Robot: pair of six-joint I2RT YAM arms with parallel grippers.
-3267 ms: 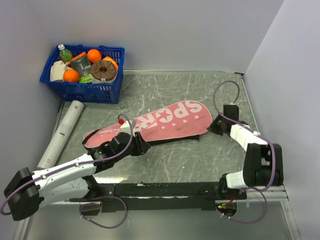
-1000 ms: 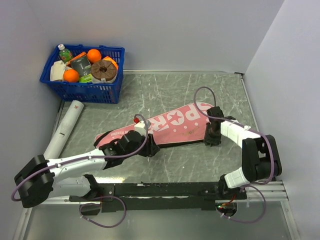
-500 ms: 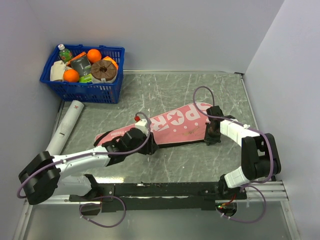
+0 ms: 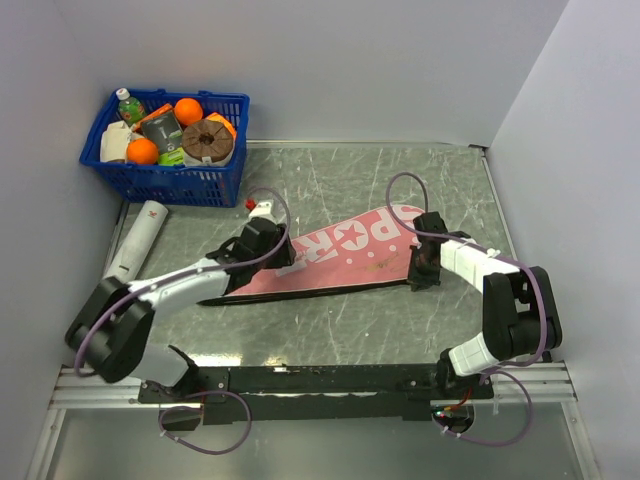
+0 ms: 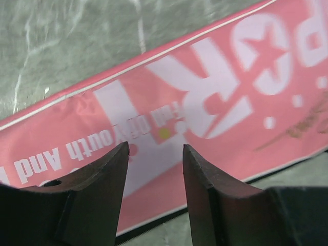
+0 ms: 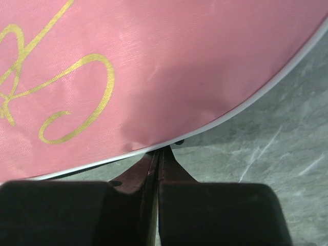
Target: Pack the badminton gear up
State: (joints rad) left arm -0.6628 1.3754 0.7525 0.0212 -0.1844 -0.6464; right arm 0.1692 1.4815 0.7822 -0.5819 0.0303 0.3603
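Past your matt black left fingers, the racket bag is sheeny pink cloth; the surface looks smooth, marbled.

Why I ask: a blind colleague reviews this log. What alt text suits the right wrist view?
The right pincer is shut just under the white-piped edge of the pink racket bag. Gold script crosses the bag at upper left, and the grey marbled table shows at right.

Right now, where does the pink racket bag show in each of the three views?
Top external: pink racket bag lies diagonally across the table, between both arms.
Left wrist: the bag fills most of the frame, white lettering beyond the open left gripper.
Right wrist: the bag fills the upper left, right gripper shut just under the edge.
Shared landmark: the scratched grey table bordering the bag's edge.
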